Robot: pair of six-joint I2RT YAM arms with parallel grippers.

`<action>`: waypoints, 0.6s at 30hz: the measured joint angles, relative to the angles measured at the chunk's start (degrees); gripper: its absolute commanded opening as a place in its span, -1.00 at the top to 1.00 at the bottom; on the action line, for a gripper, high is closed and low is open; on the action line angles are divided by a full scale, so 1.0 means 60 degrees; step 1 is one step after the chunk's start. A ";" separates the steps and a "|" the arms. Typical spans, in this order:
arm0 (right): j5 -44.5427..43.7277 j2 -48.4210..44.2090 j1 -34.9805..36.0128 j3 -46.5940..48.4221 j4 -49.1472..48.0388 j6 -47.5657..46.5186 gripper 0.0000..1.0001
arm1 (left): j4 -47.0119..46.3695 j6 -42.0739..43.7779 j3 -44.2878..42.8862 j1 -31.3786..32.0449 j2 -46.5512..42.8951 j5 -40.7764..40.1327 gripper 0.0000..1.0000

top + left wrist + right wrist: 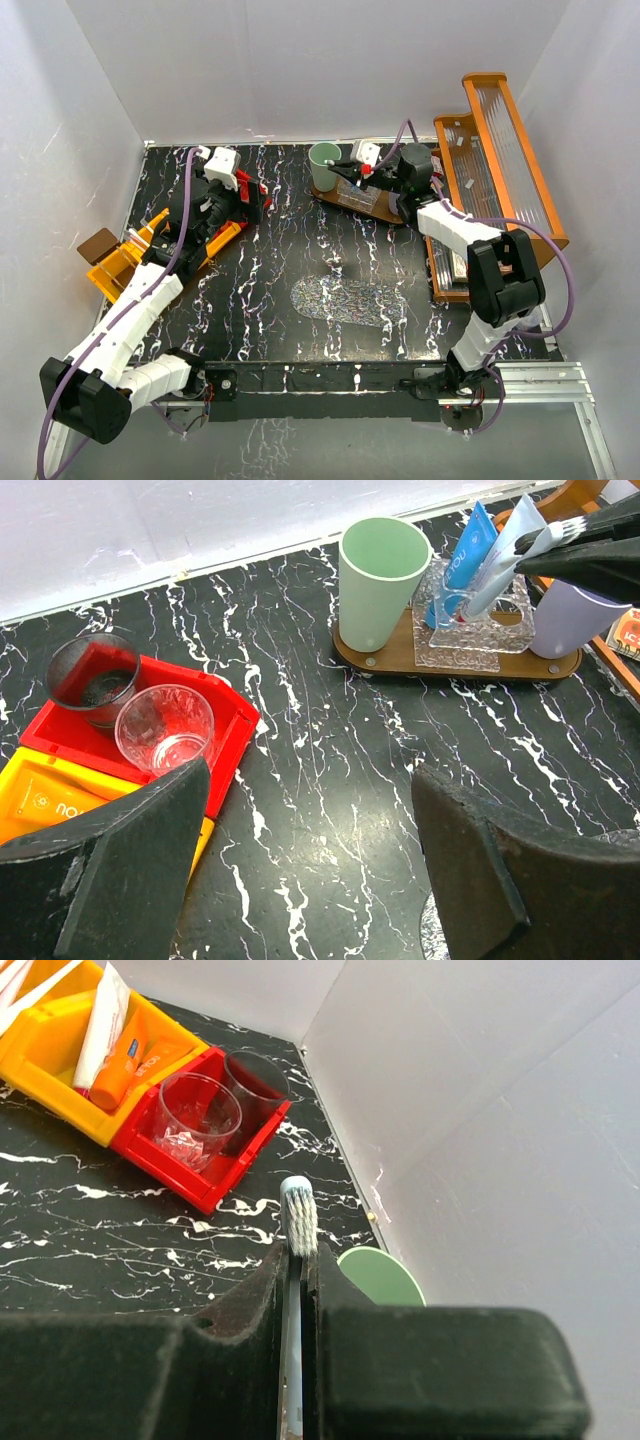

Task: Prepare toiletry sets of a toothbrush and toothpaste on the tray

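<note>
At the far left, a small brown block point(97, 245) sits on the black surface point(280, 260) next to a yellow bin point(120, 265). An orange tube point(135, 1060) lies in the yellow bin. Right beside it is a red bin point(232, 706). Two cups stand in the red bin, a dark cup point(95, 675) and a clear glass cup point(165, 725), and they touch each other.

The left arm point(130, 310) reaches over these bins. The left jaws are wide apart and hold nothing. They hang over the bare surface, just beside the red bin.

A sparkly oval mat point(350, 300) lies flat in the middle, near the front.

Further back is a brown wooden tray point(360, 656). A green cup point(383, 580) stands upright on its left end. Next to the cup is a clear glass holder point(470, 648) with holes in it. A blue tube point(468, 550) stands in the holder and leans a little.

The right jaws are pressed together on a pale toothbrush point(298, 1218). The brush end sticks out past the tips. The toothbrush is up in the air over the tray, above the glass holder and close to the green cup. I cannot tell if it touches anything there.

A lilac cup point(572, 618) stands at the right end of the tray, under the right wrist.

At the far right is an orange rack point(515, 150) with clear ribbed sides.
</note>
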State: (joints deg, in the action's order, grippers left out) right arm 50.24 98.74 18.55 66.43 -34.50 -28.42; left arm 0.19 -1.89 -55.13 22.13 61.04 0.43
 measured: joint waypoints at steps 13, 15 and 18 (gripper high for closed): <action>0.0171 0.0736 -0.0204 0.0106 -0.0331 -0.0266 1.00 | -0.0018 0.0073 0.0102 0.0000 -0.0004 -0.0018 -0.62; 0.0186 0.0801 -0.0226 0.0106 -0.0342 -0.0317 1.00 | -0.0018 0.0073 0.0106 0.0000 -0.0004 -0.0018 -0.62; 0.0189 0.0929 -0.0270 0.0106 -0.0353 -0.0466 1.00 | -0.0018 0.0076 0.0113 0.0000 0.0000 -0.0022 -0.62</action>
State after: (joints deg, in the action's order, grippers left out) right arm 51.37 104.31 16.93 67.07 -36.62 -31.22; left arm 0.08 -1.43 -54.46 22.13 61.04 0.30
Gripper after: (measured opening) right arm 0.034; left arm 0.807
